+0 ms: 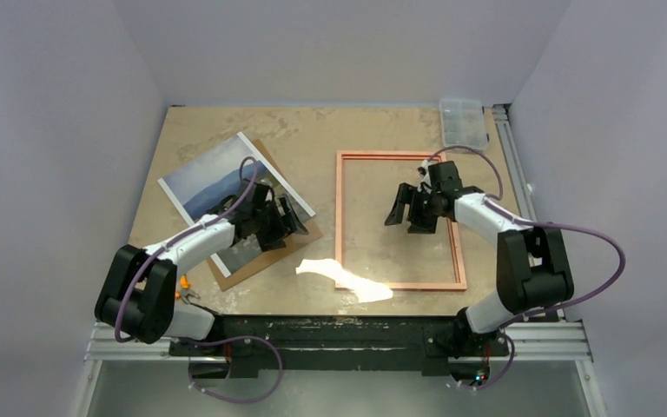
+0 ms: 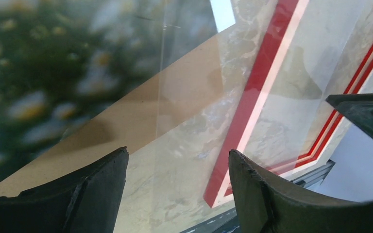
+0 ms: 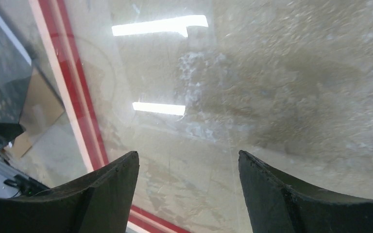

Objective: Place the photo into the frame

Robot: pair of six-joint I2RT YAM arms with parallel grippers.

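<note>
The photo [image 1: 208, 178], a landscape print with a white border, lies at the left on a brown backing board [image 1: 256, 263]. My left gripper [image 1: 285, 219] is open over the photo's right near part, holding nothing. In the left wrist view the gripper [image 2: 178, 153] points over bare table, with the blurred photo [image 2: 53, 73] and the board [image 2: 165, 102] to its left. The frame [image 1: 340, 217] lies flat at centre right. My right gripper [image 1: 406, 213] is open over its pane. In the right wrist view the gripper [image 3: 188, 154] is empty, with the red frame edge [image 3: 73, 92] to its left.
A bright white patch [image 1: 347, 281] lies across the frame's near left edge. A clear plastic box [image 1: 463, 122] stands at the back right corner. Grey walls close the table on three sides. The red frame [image 2: 257, 87] and the other gripper [image 2: 364, 114] show in the left wrist view.
</note>
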